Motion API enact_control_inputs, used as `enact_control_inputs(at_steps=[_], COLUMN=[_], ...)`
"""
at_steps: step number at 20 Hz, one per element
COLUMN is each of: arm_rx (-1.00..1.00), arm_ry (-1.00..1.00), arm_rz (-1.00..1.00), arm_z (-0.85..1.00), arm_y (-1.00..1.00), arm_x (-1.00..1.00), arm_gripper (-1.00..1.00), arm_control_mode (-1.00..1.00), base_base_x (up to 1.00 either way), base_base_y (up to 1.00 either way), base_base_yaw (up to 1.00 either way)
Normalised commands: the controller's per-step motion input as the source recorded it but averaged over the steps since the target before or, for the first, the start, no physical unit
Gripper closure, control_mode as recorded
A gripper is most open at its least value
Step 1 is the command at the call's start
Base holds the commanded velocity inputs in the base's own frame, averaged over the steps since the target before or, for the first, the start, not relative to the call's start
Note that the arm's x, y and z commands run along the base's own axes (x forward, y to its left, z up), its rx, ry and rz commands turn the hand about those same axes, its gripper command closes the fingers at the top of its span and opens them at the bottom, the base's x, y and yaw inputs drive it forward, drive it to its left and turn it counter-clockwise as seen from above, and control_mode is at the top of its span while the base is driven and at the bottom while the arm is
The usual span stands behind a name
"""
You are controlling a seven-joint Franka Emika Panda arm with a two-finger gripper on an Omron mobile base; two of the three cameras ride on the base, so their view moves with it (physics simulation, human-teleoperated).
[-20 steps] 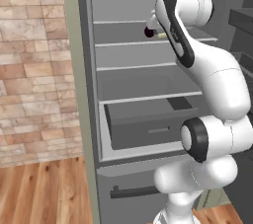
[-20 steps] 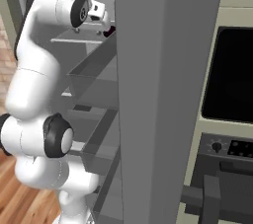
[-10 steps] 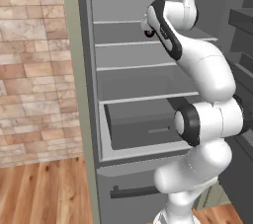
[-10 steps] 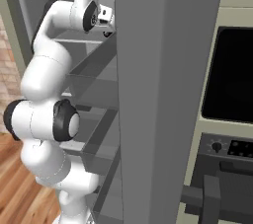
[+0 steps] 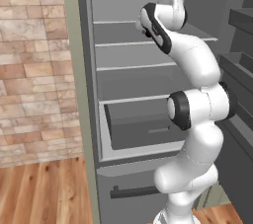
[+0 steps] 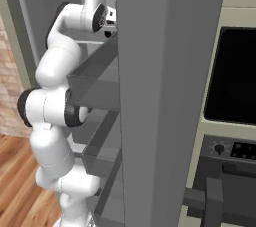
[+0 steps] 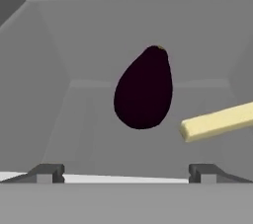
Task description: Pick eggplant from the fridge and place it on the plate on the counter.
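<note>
Arm reaching high into the fridge (image 5: 128,70), gripper (image 7: 126,172) fingers spread wide apart. Dead ahead on the shelf sits the eggplant (image 7: 143,89), untouched, a pale yellow stick (image 7: 217,122) just right of it.

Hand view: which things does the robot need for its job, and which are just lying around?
Needed:
- eggplant, dark purple, on the fridge shelf
- pincer, its fingertips spread wide, short of the eggplant

Just lying about:
- pale yellow stick, right of the eggplant
</note>
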Motion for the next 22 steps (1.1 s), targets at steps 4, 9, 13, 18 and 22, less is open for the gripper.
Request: enact_control_inputs(at_steps=[4, 9, 13, 18, 22], arm_rx=[0.00, 0.00, 0.00, 0.00, 0.00], arm_ry=[0.00, 0.00, 0.00, 0.00, 0.00], arm_rz=[-0.01, -0.02, -0.02, -0.01, 0.00], arm_z=[-0.02, 0.00, 0.00, -0.06, -0.19], arm_y=[0.00, -0.09, -0.09, -0.01, 0.00], arm_x=[0.48, 0.31, 0.09, 0.00, 0.00], arm_gripper=[-1.00, -1.00, -1.00, -1.00, -1.00], arm_control_mode=[-1.00, -1.00, -1.00, -1.00, -1.00], base_base_x=[0.00, 0.00, 0.00, 0.00, 0.00], base_base_y=[0.00, 0.00, 0.00, 0.00, 0.00], base_base_yaw=[0.00, 0.00, 0.00, 0.00, 0.00])
